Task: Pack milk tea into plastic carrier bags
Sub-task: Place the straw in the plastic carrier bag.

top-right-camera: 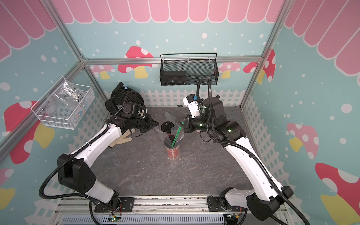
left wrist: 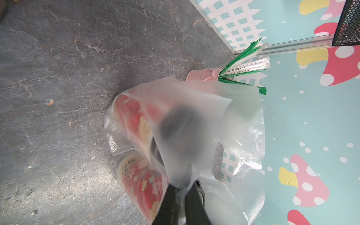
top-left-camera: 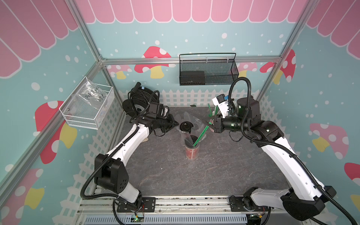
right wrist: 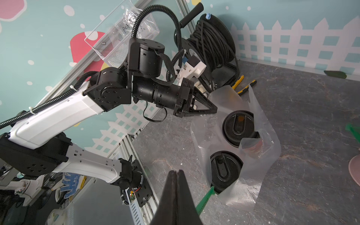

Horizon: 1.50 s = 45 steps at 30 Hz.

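Note:
Two milk tea cups with black lids stand side by side inside the clear plastic carrier bag at the table's middle: far lid, near lid. The right wrist view looks down on both lids. Through the film the left wrist view shows their red printed sides. My left gripper is shut on a bunched flap of the bag at its left side. My right gripper is shut on a green wrapped straw, just right of the bag. The straw slants from that gripper into the bag.
A pink straw pot with green straws stands behind the right gripper. A black cable reel and pliers sit at the back left, and a glove lies under the left arm. Wire baskets hang on the walls.

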Each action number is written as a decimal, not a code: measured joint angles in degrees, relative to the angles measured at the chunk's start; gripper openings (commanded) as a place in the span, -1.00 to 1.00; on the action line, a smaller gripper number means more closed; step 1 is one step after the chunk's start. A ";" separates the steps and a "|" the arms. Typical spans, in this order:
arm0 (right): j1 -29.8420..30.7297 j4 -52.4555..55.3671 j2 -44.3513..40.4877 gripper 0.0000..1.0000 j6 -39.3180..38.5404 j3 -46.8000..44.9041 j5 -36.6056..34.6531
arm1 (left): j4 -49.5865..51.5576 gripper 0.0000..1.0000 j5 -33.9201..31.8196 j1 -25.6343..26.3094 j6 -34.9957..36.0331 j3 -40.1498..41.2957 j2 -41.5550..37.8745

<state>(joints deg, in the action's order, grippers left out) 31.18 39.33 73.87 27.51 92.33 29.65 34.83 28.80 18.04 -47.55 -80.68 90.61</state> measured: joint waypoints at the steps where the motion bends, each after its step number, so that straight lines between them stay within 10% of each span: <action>1: 0.00 0.46 0.76 -1.00 -0.04 0.63 0.02 | 0.00 -0.80 0.02 0.04 0.00 0.00 0.00; 45: -1.29 9.44 10.32 -1.00 -9.75 8.83 1.27 | -1.46 -0.93 0.63 0.96 -0.24 -0.26 1.11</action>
<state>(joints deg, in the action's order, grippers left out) 29.89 48.77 84.18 17.76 101.16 30.92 33.36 29.43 19.00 -47.79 -80.95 91.72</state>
